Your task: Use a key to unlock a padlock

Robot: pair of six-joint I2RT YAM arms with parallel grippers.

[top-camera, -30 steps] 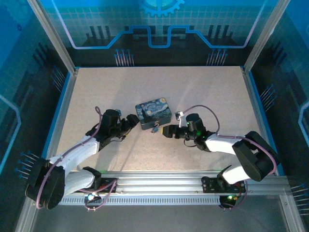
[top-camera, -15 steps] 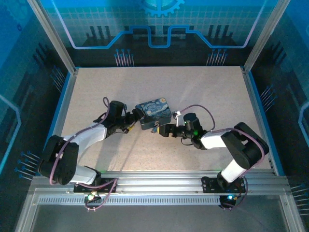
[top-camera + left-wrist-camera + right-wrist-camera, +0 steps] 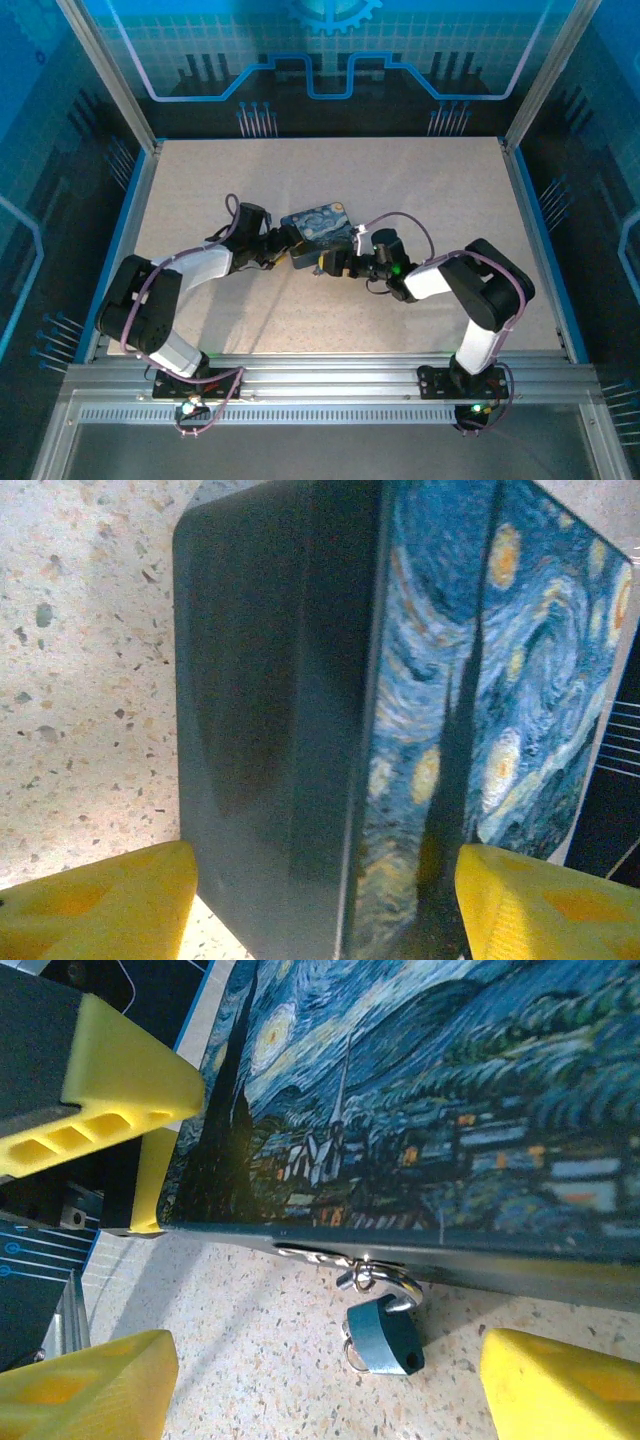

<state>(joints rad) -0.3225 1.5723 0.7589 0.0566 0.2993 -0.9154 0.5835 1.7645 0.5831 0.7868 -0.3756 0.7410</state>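
Both arms are folding in tighter around the box (image 3: pixel 318 228) than a second ago. The box itself is still sitting near the middle of the table (image 3: pixel 200 180).

The left gripper (image 3: pixel 320 905) is now straddling the box's end with its yellow fingers spread wide, one by the dark side wall and one over the printed lid. Whether they are pressing on it I cannot tell. The right gripper (image 3: pixel 320 1390) is hovering low at the box's near long side, likewise spread wide and holding nothing.

Just ahead of it the padlock (image 3: pixel 385 1338) is hanging by its shackle from the box's hasp (image 3: pixel 335 1257), its blue body resting on the table, with a small ring (image 3: pixel 352 1352) lying against it. The key I cannot make out.

To my eye the box is being steadied so the lock can be worked, but with the shackle open the unlocking itself is already done.
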